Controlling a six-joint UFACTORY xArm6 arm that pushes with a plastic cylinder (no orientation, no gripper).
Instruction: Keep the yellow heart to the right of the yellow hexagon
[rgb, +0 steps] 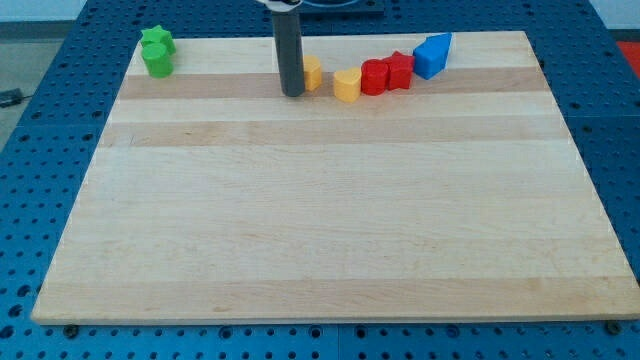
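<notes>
The yellow hexagon (313, 72) sits near the view's top, partly hidden behind my rod. The yellow heart (347, 85) lies just to its right and a little lower, a small gap between them. My tip (292, 93) rests on the board at the hexagon's left side, touching or almost touching it. The rod rises straight up from there and leaves the view at the top.
Right of the heart run a red cylinder (374, 77), a red star-like block (399, 70) and two blue blocks (432, 55) in a rising row. Two green blocks (157, 52) sit at the top left corner of the wooden board (320, 220). Blue pegboard surrounds it.
</notes>
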